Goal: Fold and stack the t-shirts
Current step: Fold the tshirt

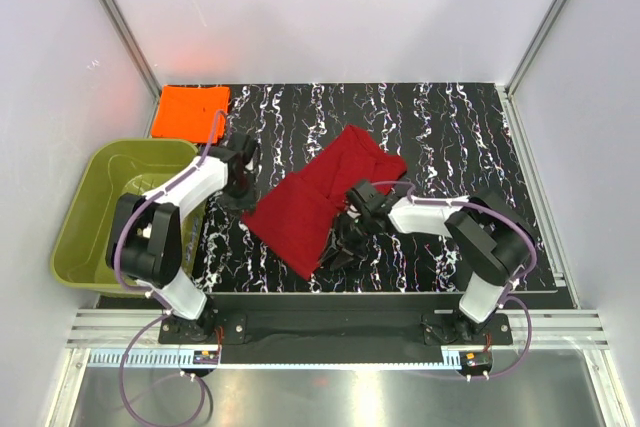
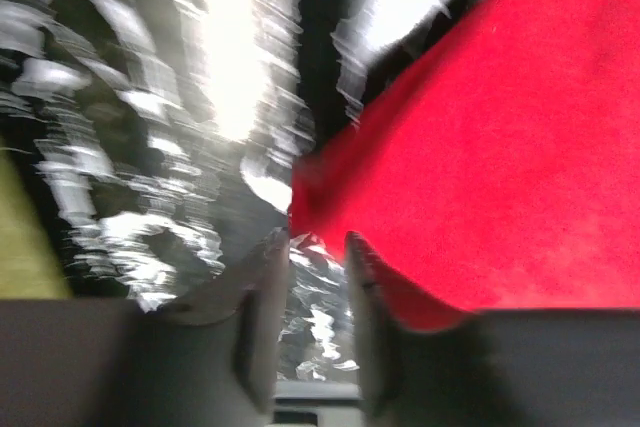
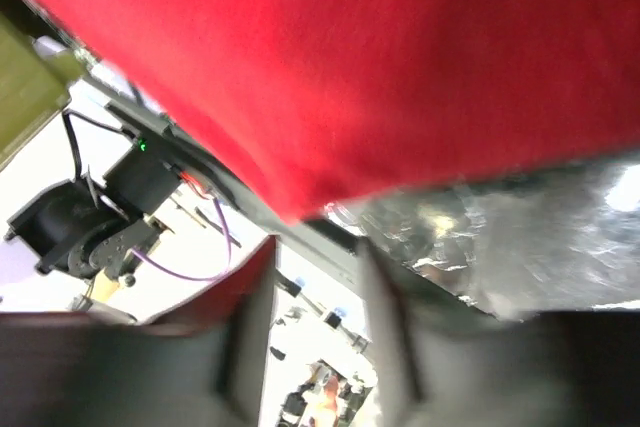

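The dark crimson t-shirt [image 1: 325, 197] lies partly folded on the middle of the table, set diagonally. The orange t-shirt [image 1: 190, 112] lies folded at the back left corner. My left gripper [image 1: 238, 192] is low at the red shirt's left corner; in the left wrist view the gripper [image 2: 315, 242] is open with bare table between the fingers and the red cloth [image 2: 480, 147] just ahead and to the right. My right gripper [image 1: 350, 237] is at the shirt's near edge; in the right wrist view the gripper [image 3: 315, 247] is open and empty below the red cloth [image 3: 330, 57].
An olive-green tub [image 1: 100, 207] stands at the left edge, beside the left arm. The black marbled table top [image 1: 450, 127] shows to the right and behind the shirt. A metal rail [image 1: 330, 327] runs along the near edge.
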Controlling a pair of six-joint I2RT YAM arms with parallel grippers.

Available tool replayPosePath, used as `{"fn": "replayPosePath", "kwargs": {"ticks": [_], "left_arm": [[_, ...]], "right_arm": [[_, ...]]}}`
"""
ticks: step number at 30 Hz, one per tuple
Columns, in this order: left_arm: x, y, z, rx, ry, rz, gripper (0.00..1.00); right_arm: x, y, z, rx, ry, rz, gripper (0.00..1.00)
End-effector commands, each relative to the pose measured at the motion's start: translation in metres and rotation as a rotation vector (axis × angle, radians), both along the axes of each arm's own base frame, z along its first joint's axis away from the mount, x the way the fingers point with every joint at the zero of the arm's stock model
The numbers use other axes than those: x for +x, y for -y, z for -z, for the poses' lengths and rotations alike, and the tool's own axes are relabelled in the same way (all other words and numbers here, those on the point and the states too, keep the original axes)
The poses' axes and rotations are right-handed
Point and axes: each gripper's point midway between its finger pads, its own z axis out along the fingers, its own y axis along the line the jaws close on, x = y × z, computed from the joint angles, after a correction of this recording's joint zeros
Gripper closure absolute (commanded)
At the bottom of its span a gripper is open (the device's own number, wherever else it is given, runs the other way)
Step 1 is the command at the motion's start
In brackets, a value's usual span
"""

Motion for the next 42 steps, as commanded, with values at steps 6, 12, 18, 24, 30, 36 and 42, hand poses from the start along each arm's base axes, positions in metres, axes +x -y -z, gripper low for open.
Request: {"fn": "replayPosePath", "kwargs": {"ticks": [6, 12, 18, 24, 30, 36, 42], "left_arm": [[0.004, -0.040, -0.062, 0.141, 0.151, -0.066, 0.40], [-0.042, 0.011, -0.059, -0.238, 0.181, -0.213, 0.40], [-0.048, 0.045, -0.042, -0.613, 0.275, -0.522, 0.47], [-0.035, 0.050, -0.037, -0.582, 0.313, -0.605, 0.46], [-0.050, 0.056, -0.013, -0.515, 0.223, -0.617, 0.41], [-0.050, 0.051, -0.017, -0.413, 0.239, -0.566, 0.40], [-0.038, 0.041, -0.046, -0.248, 0.295, -0.352, 0.40]], "right_arm": [[-0.002, 0.016, -0.045, -0.065, 0.182, -0.247, 0.21], [0.065, 0.066, -0.070, -0.146, 0.305, -0.128, 0.14], [0.142, 0.090, -0.103, -0.065, 0.349, 0.035, 0.14], [0.163, 0.090, -0.121, -0.061, 0.398, 0.042, 0.14], [0.158, 0.093, -0.115, -0.034, 0.374, 0.075, 0.14], [0.157, 0.096, -0.114, -0.042, 0.380, 0.081, 0.14], [0.126, 0.082, -0.097, 0.037, 0.293, 0.070, 0.16]]}}
